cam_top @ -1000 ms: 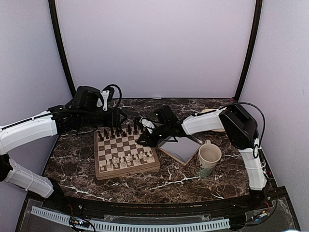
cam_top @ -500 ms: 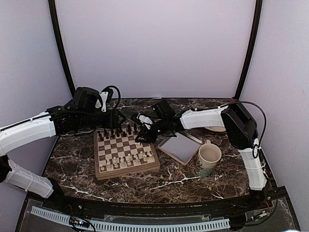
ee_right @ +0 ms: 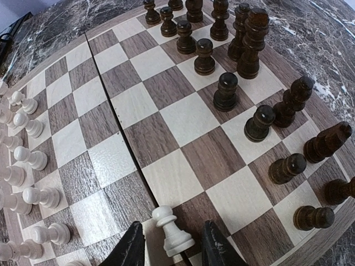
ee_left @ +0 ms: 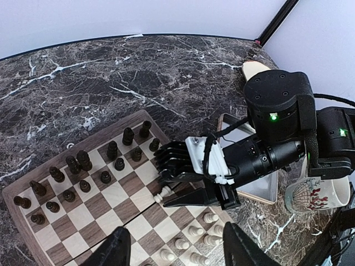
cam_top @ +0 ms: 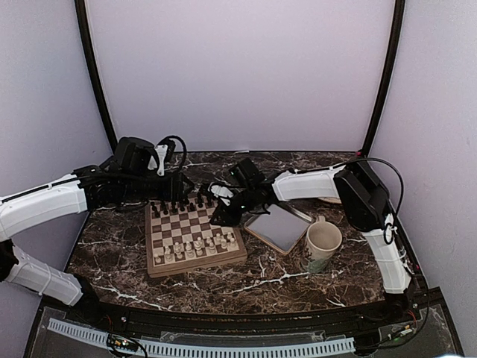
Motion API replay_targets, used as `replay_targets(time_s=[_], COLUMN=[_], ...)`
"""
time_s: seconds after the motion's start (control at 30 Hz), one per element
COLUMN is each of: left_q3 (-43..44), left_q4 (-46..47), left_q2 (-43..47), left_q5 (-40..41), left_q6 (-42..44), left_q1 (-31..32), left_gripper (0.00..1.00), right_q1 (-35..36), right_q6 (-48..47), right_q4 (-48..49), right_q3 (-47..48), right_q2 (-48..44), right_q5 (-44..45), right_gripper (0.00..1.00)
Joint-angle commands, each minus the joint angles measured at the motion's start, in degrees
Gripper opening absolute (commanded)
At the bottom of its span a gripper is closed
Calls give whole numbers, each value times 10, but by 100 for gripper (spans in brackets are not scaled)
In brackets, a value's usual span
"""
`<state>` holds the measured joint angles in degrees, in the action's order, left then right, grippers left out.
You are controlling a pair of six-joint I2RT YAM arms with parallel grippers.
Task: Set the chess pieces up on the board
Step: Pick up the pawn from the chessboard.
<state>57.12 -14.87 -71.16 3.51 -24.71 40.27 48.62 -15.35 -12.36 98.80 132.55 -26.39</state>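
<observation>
The chess pieces point(ee_right: 25, 160) were mostly in place. The cream ones stood in 2 rows off to the left of the right gripper point(ee_right: 175, 235), and the dark pieces point(ee_right: 227, 91) were ahead of it and to its right. 1 cream pawn point(ee_right: 173, 233) lay on its side on the board point(ee_right: 183, 119), directly between that gripper's fingers.

Over the last second those fingers had eased apart. A gap showed on each side of the pawn, so the right gripper had not yet grasped it and the pawn rested on its side. The arm had barely shifted meanwhile.

The pawn sat near the board's centre fold, well apart from the cream rows, so it probably was not on its home square yet.

The left gripper point(ee_left: 176, 249) hung above the board with its fingers spread and nothing between them. The tray point(cam_top: 279, 227) and mug point(cam_top: 322, 245) lay behind the right gripper.
</observation>
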Motion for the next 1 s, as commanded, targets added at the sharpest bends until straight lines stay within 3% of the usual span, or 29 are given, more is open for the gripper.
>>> replay_targets(time_s=[0.0,0.17,0.6,0.83,0.97], left_q3=[-9,-13,-23,-23,-35], left_q4=[8,7,17,24,75], left_q2=[2,5,6,-7,-27], left_q5=[-5,-1,-5,-6,-52], left_q6=[-2,1,0,-10,-37], left_q1=[-4,-4,-4,-4,-8], left_gripper=[59,59,59,59,59], right_q1=[7,9,10,-2,-22], right_q6=[-14,-32,-51,-13,27], right_q4=[-27,-36,-27,-22,-27], right_q3=[10,-5,-31,-49,-54], right_q2=[16,2,-26,-68,-100], right_q5=[23,33,40,-3,-46], right_gripper=[35,34,14,12,12])
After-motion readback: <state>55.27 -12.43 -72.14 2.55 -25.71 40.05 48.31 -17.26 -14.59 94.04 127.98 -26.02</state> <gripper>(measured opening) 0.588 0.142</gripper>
